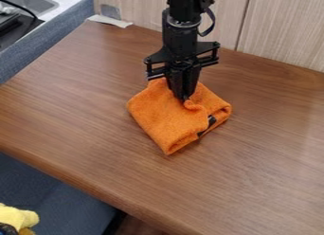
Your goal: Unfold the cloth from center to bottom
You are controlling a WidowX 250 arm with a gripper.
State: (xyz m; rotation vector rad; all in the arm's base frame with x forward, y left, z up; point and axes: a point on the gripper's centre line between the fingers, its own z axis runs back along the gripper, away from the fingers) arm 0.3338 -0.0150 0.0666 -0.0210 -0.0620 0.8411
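The gripper [184, 97] has the folded orange cloth [163, 121] pinched just to the far side of its middle. Likely that's for drawing a layer nearer.

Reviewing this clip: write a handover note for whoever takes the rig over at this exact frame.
Gripper: pointing down at the orange cloth, tips at a small raised fold near its middle; whether it has a firm grip can't be told.
Cloth: on the wooden table, folded into a compact bundle, one corner toward the table's front edge, a black patch showing at its right side.
Done: gripper is at the cloth's center.
Left: the unfolding toward the bottom; the cloth is still bundled.
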